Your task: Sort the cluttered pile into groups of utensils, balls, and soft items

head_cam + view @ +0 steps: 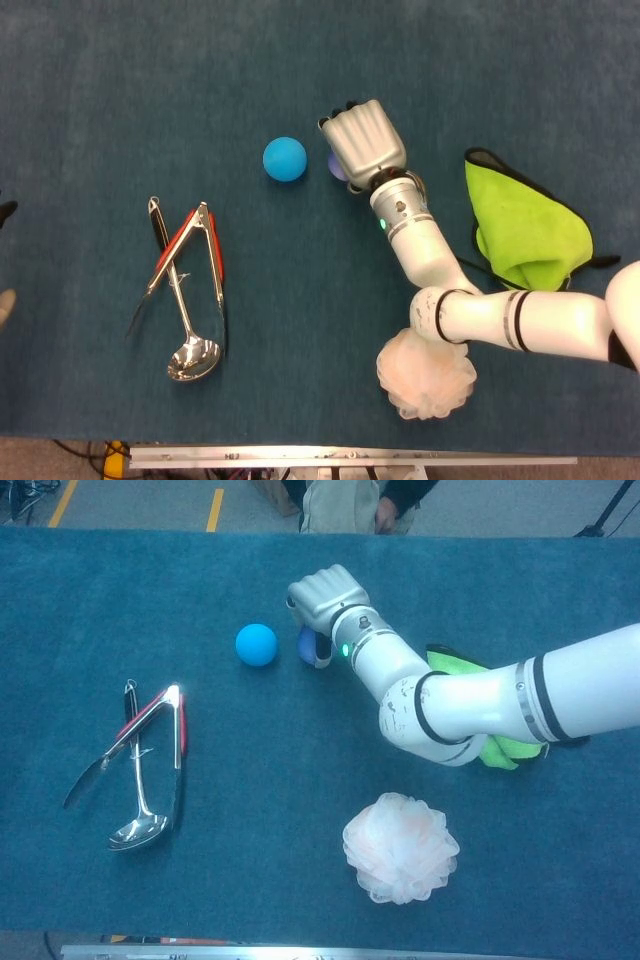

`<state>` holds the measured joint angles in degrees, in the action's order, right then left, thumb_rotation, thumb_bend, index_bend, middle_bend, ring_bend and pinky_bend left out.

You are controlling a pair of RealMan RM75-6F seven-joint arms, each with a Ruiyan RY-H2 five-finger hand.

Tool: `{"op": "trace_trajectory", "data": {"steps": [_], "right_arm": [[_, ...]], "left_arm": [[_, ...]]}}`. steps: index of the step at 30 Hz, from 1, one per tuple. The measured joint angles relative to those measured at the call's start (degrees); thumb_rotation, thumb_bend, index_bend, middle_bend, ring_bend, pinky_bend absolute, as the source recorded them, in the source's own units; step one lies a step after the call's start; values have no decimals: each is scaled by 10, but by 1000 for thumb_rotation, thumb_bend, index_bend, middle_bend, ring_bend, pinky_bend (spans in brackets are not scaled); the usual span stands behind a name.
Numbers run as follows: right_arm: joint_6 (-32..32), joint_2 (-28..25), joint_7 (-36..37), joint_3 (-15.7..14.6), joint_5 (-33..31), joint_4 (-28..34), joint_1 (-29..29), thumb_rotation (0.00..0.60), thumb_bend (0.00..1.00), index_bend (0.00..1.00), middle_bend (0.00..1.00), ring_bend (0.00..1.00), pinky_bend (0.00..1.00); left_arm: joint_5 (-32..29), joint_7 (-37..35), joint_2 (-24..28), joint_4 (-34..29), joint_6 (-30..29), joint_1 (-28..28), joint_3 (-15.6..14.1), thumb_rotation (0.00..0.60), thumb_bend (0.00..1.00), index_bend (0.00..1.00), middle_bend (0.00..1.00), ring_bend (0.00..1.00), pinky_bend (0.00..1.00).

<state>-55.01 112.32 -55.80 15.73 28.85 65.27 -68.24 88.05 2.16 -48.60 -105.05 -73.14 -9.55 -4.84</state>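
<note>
Right hand (322, 597) closed around purple ball (306, 646), just beside blue ball (256, 644), mid-bench (300, 750), left hand at bench's left edge, state indeterminable.

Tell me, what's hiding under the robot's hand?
A small purple ball peeks out beneath the right hand, next to the blue ball. The hand covers most of it, so how the fingers wrap it cannot be seen.

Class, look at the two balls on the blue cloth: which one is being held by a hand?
The small dark purple-blue ball, gripped in the right hand. The bright light-blue ball lies free on the cloth beside it, untouched.
</note>
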Motion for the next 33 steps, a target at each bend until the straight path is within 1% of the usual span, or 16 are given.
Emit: {"op": "trace_trajectory", "data": {"steps": [2, 6, 12, 20, 24, 27, 33], "right_arm": [[1, 5, 0, 0, 1, -9, -1, 600, 82, 447, 407, 309, 460], [7, 10, -1, 1, 3, -16, -1, 600, 81, 344, 385, 293, 442], [10, 12, 12, 7, 15, -20, 1, 600, 81, 256, 359, 272, 421], [11, 3, 26, 11, 29, -7, 7, 600, 81, 239, 356, 271, 421], [8, -15, 39, 13, 42, 18, 15, 600, 82, 239, 356, 270, 421], [3, -39, 54, 13, 58, 48, 25, 600, 81, 239, 356, 270, 421], [-10, -108, 84, 5, 94, 134, 57, 600, 81, 239, 355, 270, 417]], "left_arm": [[0, -1, 0, 1, 0, 1, 0, 600, 349, 0, 17, 0, 73], [0, -4, -1, 3, 0, 2, 0, 600, 349, 0, 17, 0, 73], [1, -5, -1, 4, 1, 2, 1, 600, 349, 0, 17, 0, 73], [1, -4, -1, 4, 2, 2, 1, 600, 349, 0, 17, 0, 73], [1, -4, -1, 4, 2, 2, 2, 600, 349, 0, 17, 0, 73], [1, -5, -1, 5, 4, 2, 2, 600, 349, 0, 17, 0, 73], [2, -2, -6, 5, 11, -4, 5, 600, 349, 0, 17, 0, 73]]}}
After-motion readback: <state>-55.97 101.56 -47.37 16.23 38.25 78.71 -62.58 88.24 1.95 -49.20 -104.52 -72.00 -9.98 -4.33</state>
